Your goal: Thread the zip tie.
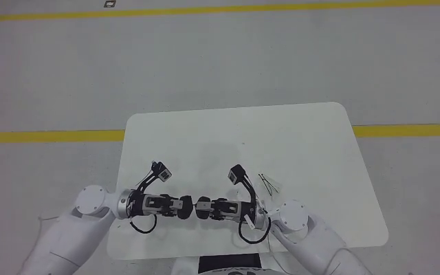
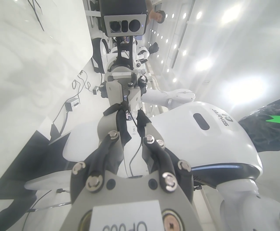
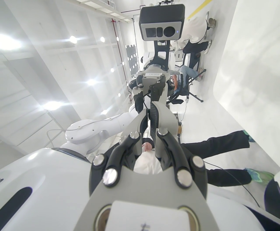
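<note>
Both arms hang level over the near edge of the white table (image 1: 309, 151), fingertip to fingertip. My right gripper (image 3: 149, 112) is shut, and a thin black zip tie (image 2: 133, 119) sticks out of its tips toward the other arm. In the left wrist view the right gripper (image 2: 125, 102) sits straight ahead. That strand runs into the gap of my left gripper (image 2: 131, 117), whose cloth-covered fingers (image 2: 142, 122) stand a little apart around it. From above, the left gripper (image 1: 192, 205) and the right gripper (image 1: 204, 207) almost touch.
A few spare black zip ties (image 1: 269, 184) lie loose on the table beside the right arm, also visible as spare ties (image 2: 37, 13) in the left wrist view. The table's far half is bare white surface.
</note>
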`<state>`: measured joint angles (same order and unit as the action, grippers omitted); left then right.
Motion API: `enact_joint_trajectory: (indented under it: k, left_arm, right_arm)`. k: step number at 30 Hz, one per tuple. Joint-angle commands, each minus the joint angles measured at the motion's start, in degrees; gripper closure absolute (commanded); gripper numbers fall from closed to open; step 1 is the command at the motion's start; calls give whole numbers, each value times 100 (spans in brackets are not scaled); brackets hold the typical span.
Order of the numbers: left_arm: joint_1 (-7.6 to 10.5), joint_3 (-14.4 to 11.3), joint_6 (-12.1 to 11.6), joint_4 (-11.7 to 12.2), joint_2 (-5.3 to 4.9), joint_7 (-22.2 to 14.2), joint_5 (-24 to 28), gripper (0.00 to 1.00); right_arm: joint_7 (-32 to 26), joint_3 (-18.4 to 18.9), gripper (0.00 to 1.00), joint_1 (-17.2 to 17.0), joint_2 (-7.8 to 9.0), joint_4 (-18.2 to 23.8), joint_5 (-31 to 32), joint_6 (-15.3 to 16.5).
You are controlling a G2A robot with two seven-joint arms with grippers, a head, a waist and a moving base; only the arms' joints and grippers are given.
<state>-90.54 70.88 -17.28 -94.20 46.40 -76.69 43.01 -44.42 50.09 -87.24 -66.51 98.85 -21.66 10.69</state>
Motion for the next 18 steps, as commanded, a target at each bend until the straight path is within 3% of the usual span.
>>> enact_joint_trajectory:
  k: [1,10,18]
  left_arm:
    - [18,-14,11,5,2,6,-12,88]
    - [87,-85,33,52,14,2,-50,89]
    - [137,-157,39,105,27,-11,-43,100]
  right_arm:
    - [-37,-10,100,17,3,-1,2,-38]
    - [-110,-62,100,85,2,-38,-43,-67]
    - [-115,-62,100,94,11,-63,-74,-75]
